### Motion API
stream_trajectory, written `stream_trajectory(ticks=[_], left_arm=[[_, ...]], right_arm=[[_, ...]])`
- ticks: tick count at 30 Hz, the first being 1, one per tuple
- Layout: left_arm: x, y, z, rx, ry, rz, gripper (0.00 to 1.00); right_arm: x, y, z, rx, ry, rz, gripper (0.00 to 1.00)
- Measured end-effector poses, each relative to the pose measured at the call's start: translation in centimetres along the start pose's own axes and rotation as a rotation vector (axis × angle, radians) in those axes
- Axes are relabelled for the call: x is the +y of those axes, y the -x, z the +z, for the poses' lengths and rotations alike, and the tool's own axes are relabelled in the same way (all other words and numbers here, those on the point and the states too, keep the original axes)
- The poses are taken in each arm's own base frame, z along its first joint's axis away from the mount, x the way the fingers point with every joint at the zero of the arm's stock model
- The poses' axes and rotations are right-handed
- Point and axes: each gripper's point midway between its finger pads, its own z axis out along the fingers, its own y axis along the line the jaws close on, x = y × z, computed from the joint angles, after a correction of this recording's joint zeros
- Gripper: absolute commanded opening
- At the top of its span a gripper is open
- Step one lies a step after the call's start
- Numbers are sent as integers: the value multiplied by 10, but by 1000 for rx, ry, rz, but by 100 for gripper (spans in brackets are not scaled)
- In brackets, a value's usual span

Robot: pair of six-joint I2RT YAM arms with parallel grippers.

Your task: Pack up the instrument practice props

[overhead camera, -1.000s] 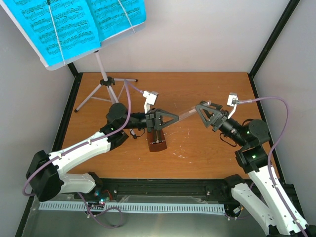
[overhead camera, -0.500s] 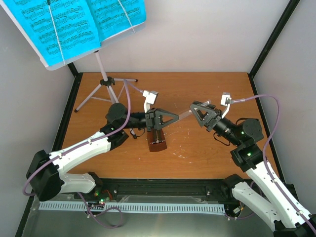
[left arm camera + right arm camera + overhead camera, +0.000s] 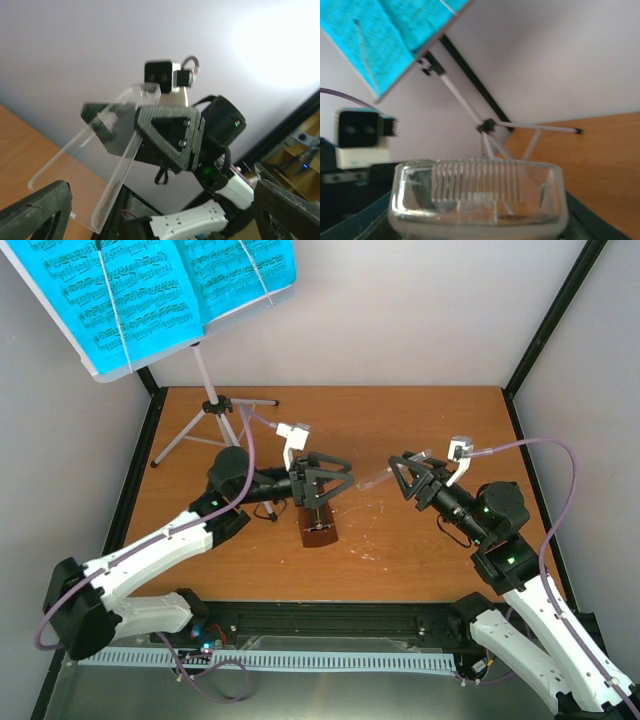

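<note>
The brown pyramid metronome (image 3: 318,530) stands on the table, its front open. Its clear plastic cover (image 3: 374,478) hangs in the air, and my right gripper (image 3: 405,480) is shut on one end of it. In the right wrist view the cover (image 3: 477,200) fills the space between my fingers. My left gripper (image 3: 322,480) hovers over the metronome, open and clear of the cover (image 3: 95,160); its jaws stand wide apart at the bottom of the left wrist view. The cyan sheet-music pages (image 3: 150,290) rest on the silvery music stand (image 3: 215,405) at the back left.
The stand's tripod legs (image 3: 180,440) spread over the back left of the wooden table (image 3: 420,420). Black frame posts (image 3: 545,330) and pale walls close in the sides and back. A purple cable (image 3: 540,455) loops beside the right arm.
My left gripper has opened, let go of the clear cover and drawn back slightly left. My right gripper has closed on the cover's other end and now carries it alone.
</note>
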Motion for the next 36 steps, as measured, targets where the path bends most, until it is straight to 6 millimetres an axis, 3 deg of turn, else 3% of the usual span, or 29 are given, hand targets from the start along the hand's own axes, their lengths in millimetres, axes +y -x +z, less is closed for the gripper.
stream_trajectory(ticks=[6, 10, 17, 20, 21, 22, 27, 30, 36], left_arm=[[24, 21, -51, -88, 200, 58, 100], [53, 15, -91, -121, 353, 39, 99], [97, -33, -134, -95, 512, -68, 99], [119, -66, -146, -57, 554, -133, 99], [132, -88, -152, -31, 574, -173, 100], [135, -92, -153, -25, 579, -183, 99], [164, -152, -168, 37, 589, -268, 99], [175, -169, -170, 73, 590, -296, 97], [187, -176, -162, 120, 550, -267, 92]], right_arm=[[-41, -20, -13, 63, -209, -104, 49], [-62, -37, -28, 93, -296, -145, 49], [-100, -80, -40, 197, -390, -170, 49], [-110, -95, -42, 231, -403, -166, 48], [-113, -100, -42, 241, -402, -162, 48], [-115, -104, -42, 248, -401, -160, 48], [-126, -122, -42, 275, -395, -145, 48], [-129, -127, -41, 278, -394, -143, 48], [-127, -124, -40, 258, -378, -150, 47]])
